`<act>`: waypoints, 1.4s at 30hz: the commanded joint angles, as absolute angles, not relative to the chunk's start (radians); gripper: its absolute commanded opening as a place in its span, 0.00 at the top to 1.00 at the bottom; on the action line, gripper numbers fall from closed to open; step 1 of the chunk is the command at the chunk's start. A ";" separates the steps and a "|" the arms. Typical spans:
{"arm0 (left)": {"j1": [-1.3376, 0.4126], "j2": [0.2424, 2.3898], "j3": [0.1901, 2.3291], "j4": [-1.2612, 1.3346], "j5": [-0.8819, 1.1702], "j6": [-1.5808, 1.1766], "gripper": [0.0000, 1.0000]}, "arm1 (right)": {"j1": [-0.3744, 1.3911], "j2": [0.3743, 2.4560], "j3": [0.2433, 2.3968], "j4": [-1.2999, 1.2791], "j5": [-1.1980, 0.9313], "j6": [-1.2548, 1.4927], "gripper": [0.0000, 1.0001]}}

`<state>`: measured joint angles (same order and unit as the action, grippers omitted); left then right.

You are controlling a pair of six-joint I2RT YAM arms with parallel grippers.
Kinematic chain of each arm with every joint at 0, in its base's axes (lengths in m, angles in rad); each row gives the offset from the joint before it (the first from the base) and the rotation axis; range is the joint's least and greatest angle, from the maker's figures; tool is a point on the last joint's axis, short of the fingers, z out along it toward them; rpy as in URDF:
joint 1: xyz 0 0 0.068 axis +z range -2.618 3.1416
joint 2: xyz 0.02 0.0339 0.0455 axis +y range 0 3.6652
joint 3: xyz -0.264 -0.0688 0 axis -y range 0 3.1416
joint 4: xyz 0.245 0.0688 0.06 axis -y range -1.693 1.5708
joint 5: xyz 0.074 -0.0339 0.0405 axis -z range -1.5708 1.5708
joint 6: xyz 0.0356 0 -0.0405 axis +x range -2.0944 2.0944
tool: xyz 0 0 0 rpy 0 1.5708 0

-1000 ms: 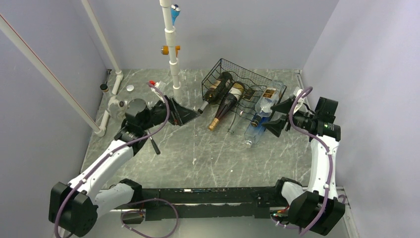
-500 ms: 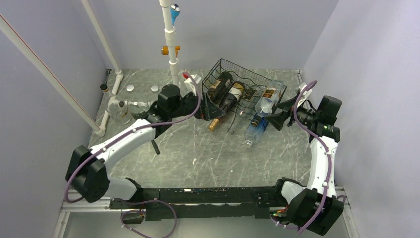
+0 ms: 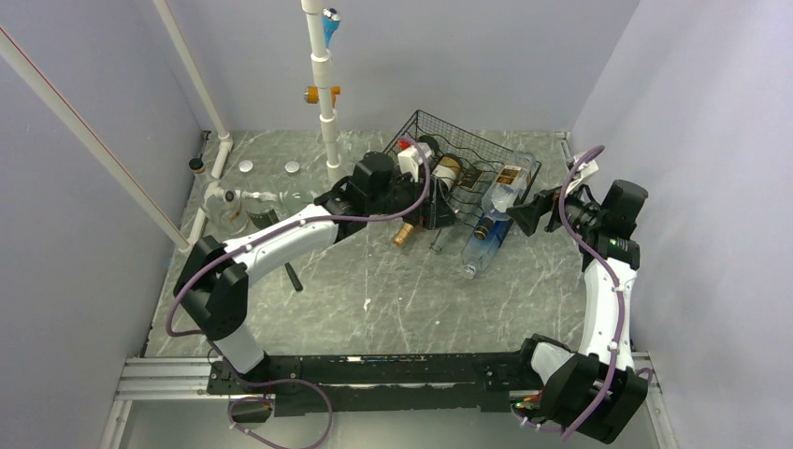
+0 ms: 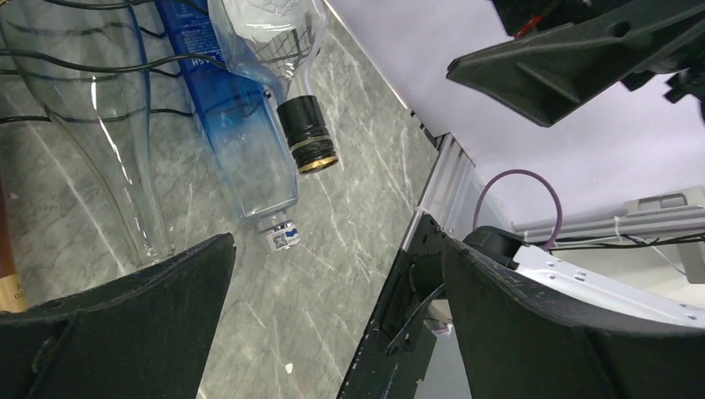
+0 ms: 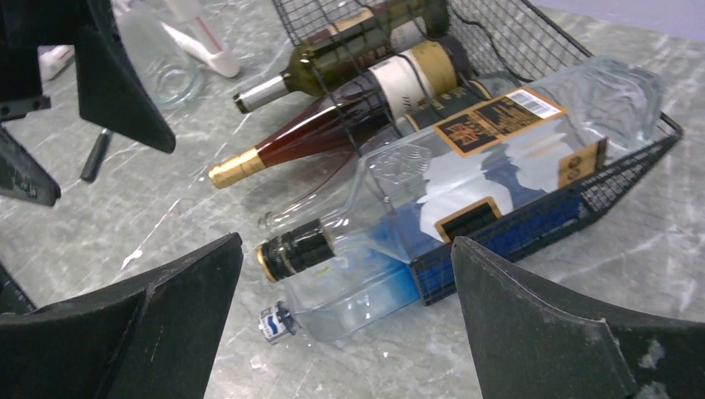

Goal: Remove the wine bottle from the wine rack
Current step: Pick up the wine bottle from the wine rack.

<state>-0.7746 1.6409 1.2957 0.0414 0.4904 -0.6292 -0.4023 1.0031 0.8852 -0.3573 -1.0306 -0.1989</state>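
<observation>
The black wire wine rack (image 3: pixel 472 154) stands at the back right and also shows in the right wrist view (image 5: pixel 582 187). Several bottles lie in it with their necks pointing out. They include a dark wine bottle with a gold foil neck (image 3: pixel 408 231) (image 5: pixel 324 129), a green bottle (image 5: pixel 349 40), a clear labelled bottle with a black cap (image 5: pixel 499 137) (image 4: pixel 306 133) and a blue bottle (image 3: pixel 486 240) (image 4: pixel 237 125). My left gripper (image 3: pixel 439 213) (image 4: pixel 332 316) is open and empty over the bottle necks. My right gripper (image 3: pixel 531 213) (image 5: pixel 345 320) is open and empty, right of the rack and facing the clear and blue bottles.
A white pipe frame (image 3: pixel 324 94) stands behind the left arm. A glass jar (image 3: pixel 230 210), small caps (image 3: pixel 245 166) and a black marker (image 3: pixel 293 277) lie on the left of the marble table. Walls close in both sides.
My left arm has swung from the table's left side rightward to the front of the rack, over the bottle necks. My right gripper has drawn back slightly to the right.
</observation>
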 commanded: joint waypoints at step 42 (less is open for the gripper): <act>-0.965 2.098 1.830 -0.123 0.074 -0.565 0.27 | -0.413 1.002 0.845 -0.170 -0.585 0.071 0.00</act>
<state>-0.9485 2.0697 1.7504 -0.0971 0.1509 -0.5644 -0.4091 1.0042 0.8532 -0.2157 -0.6025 0.0494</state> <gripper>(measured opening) 0.759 0.994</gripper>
